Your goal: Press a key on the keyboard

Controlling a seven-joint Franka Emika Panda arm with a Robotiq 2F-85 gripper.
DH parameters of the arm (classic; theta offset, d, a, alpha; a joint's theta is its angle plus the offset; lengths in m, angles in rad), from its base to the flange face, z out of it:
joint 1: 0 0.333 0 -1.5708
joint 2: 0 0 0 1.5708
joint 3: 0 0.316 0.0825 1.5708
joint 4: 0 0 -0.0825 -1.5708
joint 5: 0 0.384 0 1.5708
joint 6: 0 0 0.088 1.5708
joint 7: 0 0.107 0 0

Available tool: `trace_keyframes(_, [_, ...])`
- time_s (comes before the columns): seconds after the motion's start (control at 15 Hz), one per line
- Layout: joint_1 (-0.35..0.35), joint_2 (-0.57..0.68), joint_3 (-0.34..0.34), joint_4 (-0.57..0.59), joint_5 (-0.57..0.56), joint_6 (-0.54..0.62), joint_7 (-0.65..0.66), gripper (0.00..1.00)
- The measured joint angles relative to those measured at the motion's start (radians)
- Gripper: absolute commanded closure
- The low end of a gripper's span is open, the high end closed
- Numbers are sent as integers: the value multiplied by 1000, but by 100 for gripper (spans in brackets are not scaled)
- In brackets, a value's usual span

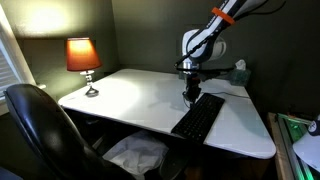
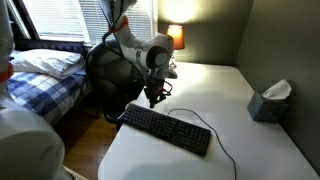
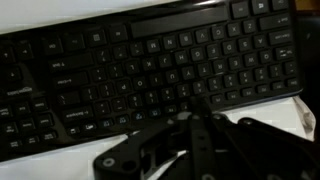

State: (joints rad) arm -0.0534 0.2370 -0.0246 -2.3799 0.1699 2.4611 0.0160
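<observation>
The long black keyboard (image 1: 198, 117) lies on the white desk (image 1: 130, 95), and shows in both exterior views (image 2: 165, 128). Its thin black cable (image 2: 218, 138) trails across the desk. My gripper (image 1: 190, 96) points straight down just over one long edge of the keyboard (image 2: 153, 100). In the wrist view the keyboard (image 3: 140, 60) fills the upper picture. There the gripper's fingers (image 3: 196, 108) are pressed together and empty, with the tips at the keyboard's near edge by its function key row. The tips do not touch a key.
A lit lamp (image 1: 83, 56) stands at a desk corner. A tissue box (image 2: 270, 102) sits near the wall. A black office chair (image 1: 40, 125) is at the desk's side, and a bed (image 2: 40, 75) lies beyond it.
</observation>
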Motion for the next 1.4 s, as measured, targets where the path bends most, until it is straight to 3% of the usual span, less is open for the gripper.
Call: trace_keyframes(1.4, [-10,112,2,105,8,-103,-1,100])
